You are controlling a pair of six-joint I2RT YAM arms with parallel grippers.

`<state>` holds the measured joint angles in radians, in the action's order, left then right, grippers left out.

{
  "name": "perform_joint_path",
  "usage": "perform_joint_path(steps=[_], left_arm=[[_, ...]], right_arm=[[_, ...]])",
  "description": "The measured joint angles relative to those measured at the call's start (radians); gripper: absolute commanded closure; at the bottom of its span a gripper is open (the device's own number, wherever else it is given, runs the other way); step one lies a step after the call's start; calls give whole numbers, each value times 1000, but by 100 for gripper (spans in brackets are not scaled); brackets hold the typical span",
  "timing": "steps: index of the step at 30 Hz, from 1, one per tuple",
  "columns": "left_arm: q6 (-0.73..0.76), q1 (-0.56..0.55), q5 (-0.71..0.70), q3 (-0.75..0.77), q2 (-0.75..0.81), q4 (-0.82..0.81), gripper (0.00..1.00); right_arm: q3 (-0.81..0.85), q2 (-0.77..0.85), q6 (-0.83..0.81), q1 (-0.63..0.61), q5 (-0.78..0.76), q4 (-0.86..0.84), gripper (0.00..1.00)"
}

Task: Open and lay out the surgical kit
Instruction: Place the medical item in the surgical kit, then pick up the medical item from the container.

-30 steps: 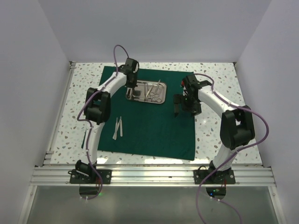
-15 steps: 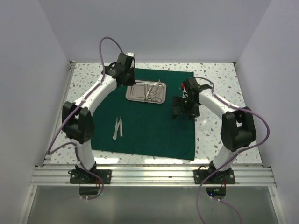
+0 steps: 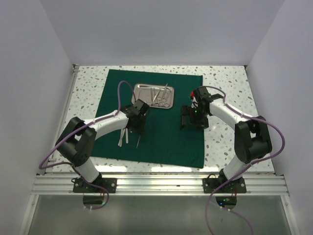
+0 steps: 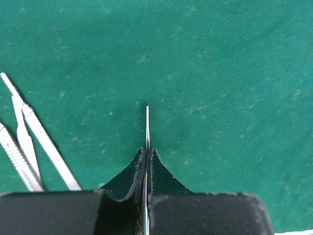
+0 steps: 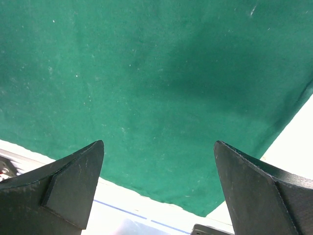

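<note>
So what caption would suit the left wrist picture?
Left gripper pinching a thin steel instrument over the green cloth, other instruments lying to one side.

The left claw (image 4: 146,161) fills the bottom of the view. Its two black fingers (image 4: 131,174) are pressed together on a thin steel instrument (image 4: 147,128), with no gap visible between them apart from the metal. The instrument is seen edge-on and runs straight up from the fingertips to a fine point over the green cloth (image 4: 220,73), which covers nearly the whole view. At lower left, slim silver instruments (image 4: 34,147) lie slantwise on the cloth, close together. A pale strip of table (image 4: 303,233) shows at the lower right corner.
</note>
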<state>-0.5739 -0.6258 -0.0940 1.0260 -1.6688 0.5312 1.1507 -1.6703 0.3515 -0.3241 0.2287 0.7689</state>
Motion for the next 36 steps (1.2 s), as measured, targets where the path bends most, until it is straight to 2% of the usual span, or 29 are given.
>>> perform_joint_path(steps=[3,4,7,14,22,31,36], left_arm=[[-18,-13,-11,-6,0,-30,100],[-19,-16,-13,-6,0,-43,92],[-21,-17,-18,-5,0,-61,78],[-24,-18,-27,80,-5,-23,75],[21,-16,-65,372,-87,54,74],[116,62,-66,827,-439,111,75],[149,125,-65,981,-596,151,75]], right_arm=[[-11,2,5,0,8,-5,2],[-13,2,7,0,10,-6,1],[-13,2,8,0,16,-8,2],[-13,2,8,0,16,-8,1],[-9,4,6,0,-13,-3,2],[7,27,-6,0,-64,14,1],[8,56,-26,0,-111,35,2]])
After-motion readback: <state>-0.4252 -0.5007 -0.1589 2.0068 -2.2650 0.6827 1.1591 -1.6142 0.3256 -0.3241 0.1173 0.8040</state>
